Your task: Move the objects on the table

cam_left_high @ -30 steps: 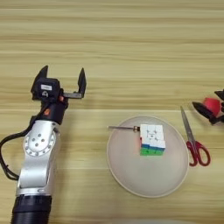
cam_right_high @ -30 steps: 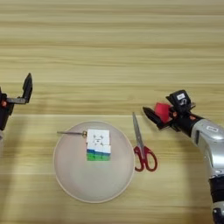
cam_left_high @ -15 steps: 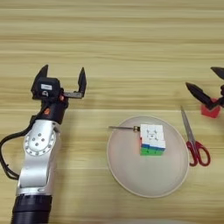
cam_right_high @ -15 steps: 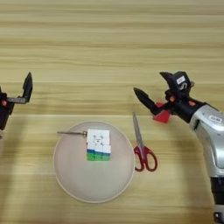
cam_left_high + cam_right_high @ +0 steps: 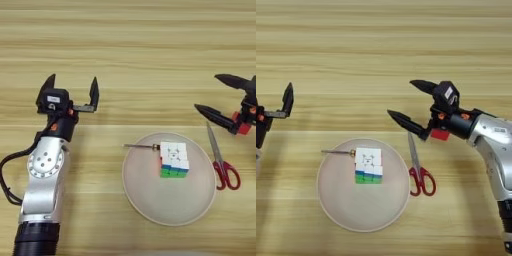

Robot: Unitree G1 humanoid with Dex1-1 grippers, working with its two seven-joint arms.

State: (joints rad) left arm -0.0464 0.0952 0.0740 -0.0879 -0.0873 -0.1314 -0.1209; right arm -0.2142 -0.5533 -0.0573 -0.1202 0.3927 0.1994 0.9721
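My right gripper (image 5: 401,98) stands open, its two black fingers spread wide and pointing left, above the tips of the red-handled scissors (image 5: 418,167). A small red cube (image 5: 440,134) lies on the table (image 5: 356,50) just below the base of the fingers, not held. The round beige plate (image 5: 336,200) sits at the front centre. It carries the white-topped puzzle cube (image 5: 368,165) and a thin screwdriver (image 5: 336,151) lying across its left rim, one end against the cube. At the left, away from all of these, my left gripper (image 5: 72,85) is open and holds nothing.
The scissors lie just right of the plate, blades pointing away from me. My left forearm (image 5: 45,170) runs along the front left of the table.
My right gripper has risen clear of the red cube, wide open, and moved slightly to the left. The cube now rests on the table. The left arm has not moved.
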